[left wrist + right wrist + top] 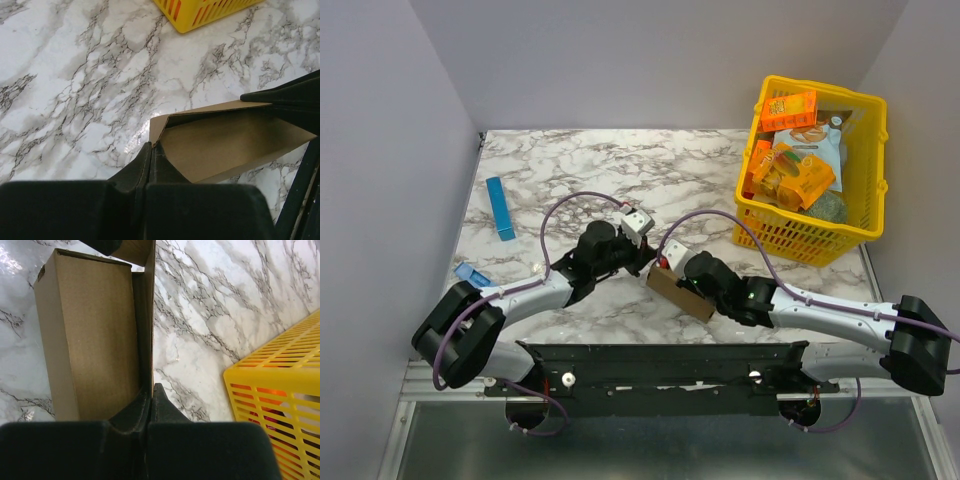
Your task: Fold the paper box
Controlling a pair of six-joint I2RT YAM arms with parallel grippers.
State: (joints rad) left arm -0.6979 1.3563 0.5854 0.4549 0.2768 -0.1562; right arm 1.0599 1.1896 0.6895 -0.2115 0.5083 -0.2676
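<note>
Your left end effector (pixel 150 152) and right end effector (pixel 151 390) each pinch a paper box (pixel 90 340) panel mid-fold; next, I'd press the flap closed.

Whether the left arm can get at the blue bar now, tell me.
Probably not straight away. The left gripper is shut on a flap of the cardboard box, which the right gripper also pinches. Nothing stands between it and the blue bar, so releasing first should do.
</note>
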